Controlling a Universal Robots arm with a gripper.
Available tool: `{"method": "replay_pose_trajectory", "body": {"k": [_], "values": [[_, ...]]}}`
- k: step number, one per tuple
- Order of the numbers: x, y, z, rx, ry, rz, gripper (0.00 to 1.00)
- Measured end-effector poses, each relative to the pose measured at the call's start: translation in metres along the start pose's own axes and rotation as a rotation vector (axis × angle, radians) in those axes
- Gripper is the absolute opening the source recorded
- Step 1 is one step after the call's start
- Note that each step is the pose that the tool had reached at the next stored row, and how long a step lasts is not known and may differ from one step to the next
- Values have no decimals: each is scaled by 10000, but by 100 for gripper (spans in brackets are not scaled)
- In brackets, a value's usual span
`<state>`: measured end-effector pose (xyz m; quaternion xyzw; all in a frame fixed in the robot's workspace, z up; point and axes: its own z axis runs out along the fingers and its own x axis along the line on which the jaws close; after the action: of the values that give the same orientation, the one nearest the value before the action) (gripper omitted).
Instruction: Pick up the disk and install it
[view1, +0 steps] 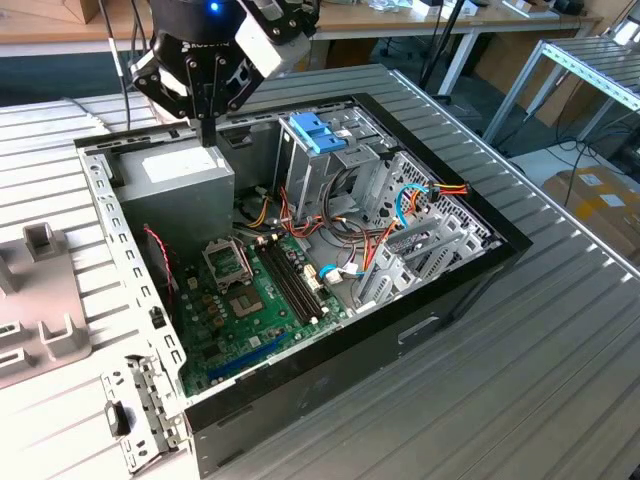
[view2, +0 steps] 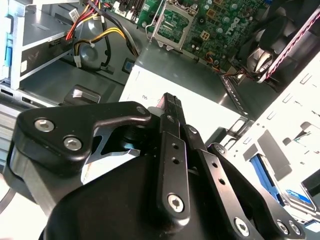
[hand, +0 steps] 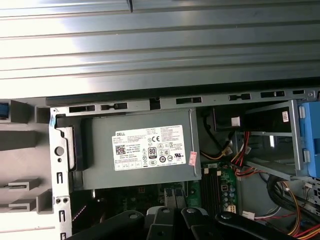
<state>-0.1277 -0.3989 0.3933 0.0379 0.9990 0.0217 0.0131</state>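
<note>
The disk, a flat piece in a light-blue carrier, stands in the top of the metal drive cage inside the open computer case. Its blue edge also shows in the first wrist view. My gripper hangs over the grey power supply, to the exterior view's left of the disk and apart from it. Its black fingers are shut together with nothing between them, and the tip points at the power supply's labelled top.
The case lies open on a ribbed metal table. A green motherboard and bundles of red, yellow and blue cables fill its middle and right. A grey fixture plate with holders lies outside the case on the exterior view's left.
</note>
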Motion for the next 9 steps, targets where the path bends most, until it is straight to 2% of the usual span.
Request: {"method": "replay_pose_trajectory", "body": {"k": [9], "values": [[31,-2,-1,0,0,0,11]]}}
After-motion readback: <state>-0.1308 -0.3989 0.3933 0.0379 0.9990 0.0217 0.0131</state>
